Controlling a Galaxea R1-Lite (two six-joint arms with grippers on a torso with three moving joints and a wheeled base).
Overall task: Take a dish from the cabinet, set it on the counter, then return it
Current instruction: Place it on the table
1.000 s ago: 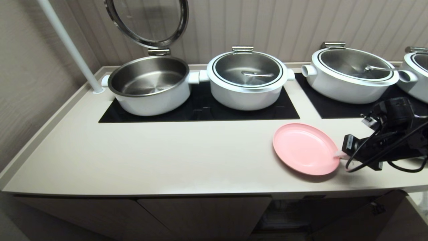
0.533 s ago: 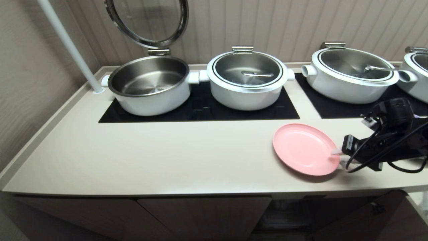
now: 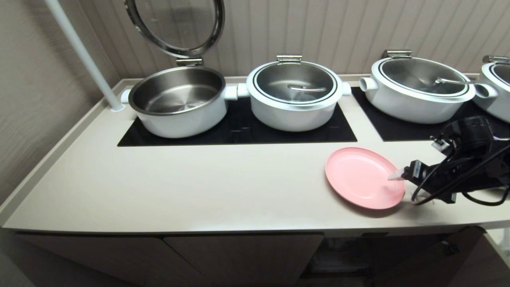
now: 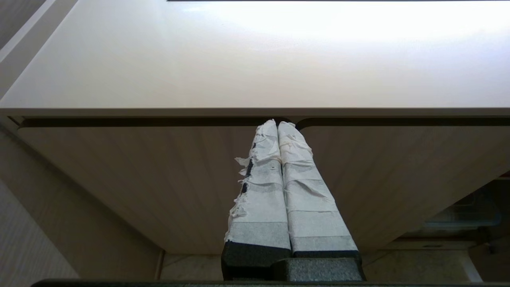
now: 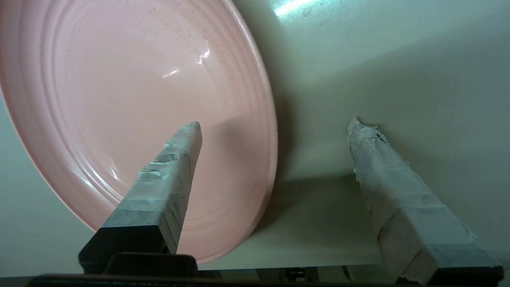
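Jaws of the right gripper (image 5: 275,123) stand apart astride the pink plate's (image 3: 360,176) four-o'clock rim on the bench (image 3: 199,183); left gripper (image 4: 279,127) jaws together, facing cabinet doors (image 4: 159,179).

My view: catering kitchen or buffet line. Four white steel-lined pots (image 3: 295,95) on black cooktop panels (image 3: 239,127), cream counter (image 3: 179,183), fluted cabinet doors (image 4: 131,175) beneath, panelled wall (image 3: 318,28).

Round shallow pink plate (image 3: 360,175) w/ faint concentric rings lies flat on smooth cream-beige countertop (image 3: 199,183), nr its front edge, twd right end. Low beige fluted-door cabinet (image 3: 243,255) sits below the countertop, right side open.
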